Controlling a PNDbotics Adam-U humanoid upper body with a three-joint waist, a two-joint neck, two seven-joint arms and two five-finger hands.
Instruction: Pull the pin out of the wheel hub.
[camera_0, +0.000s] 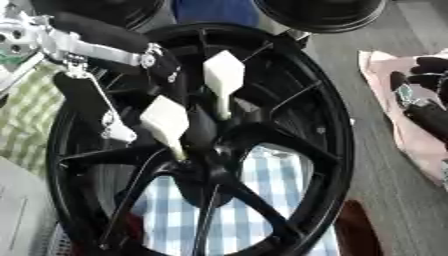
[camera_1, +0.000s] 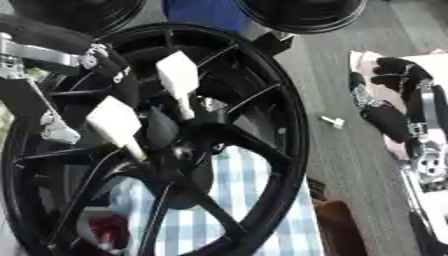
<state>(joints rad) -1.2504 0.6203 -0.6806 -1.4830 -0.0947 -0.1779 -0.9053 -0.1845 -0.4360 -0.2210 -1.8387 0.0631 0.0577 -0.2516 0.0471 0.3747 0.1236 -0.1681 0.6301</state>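
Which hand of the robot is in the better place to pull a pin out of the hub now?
The left hand. It is already over the wheel hub, beside the two white pins. The right hand lies off the wheel on the pink cloth.

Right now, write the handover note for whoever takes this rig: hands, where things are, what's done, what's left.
Left hand: reaching in from the upper left over the wheel, dark fingers at the spokes near the hub; whether they grip anything cannot be seen.
Right hand: idle at the right edge, over a pink cloth, holding nothing.
Two white pins stand in the hub, both seated.
A small white piece lies on the table right of the rim.
Done: left hand brought to the hub.
Left: take hold of a pin and pull it out.
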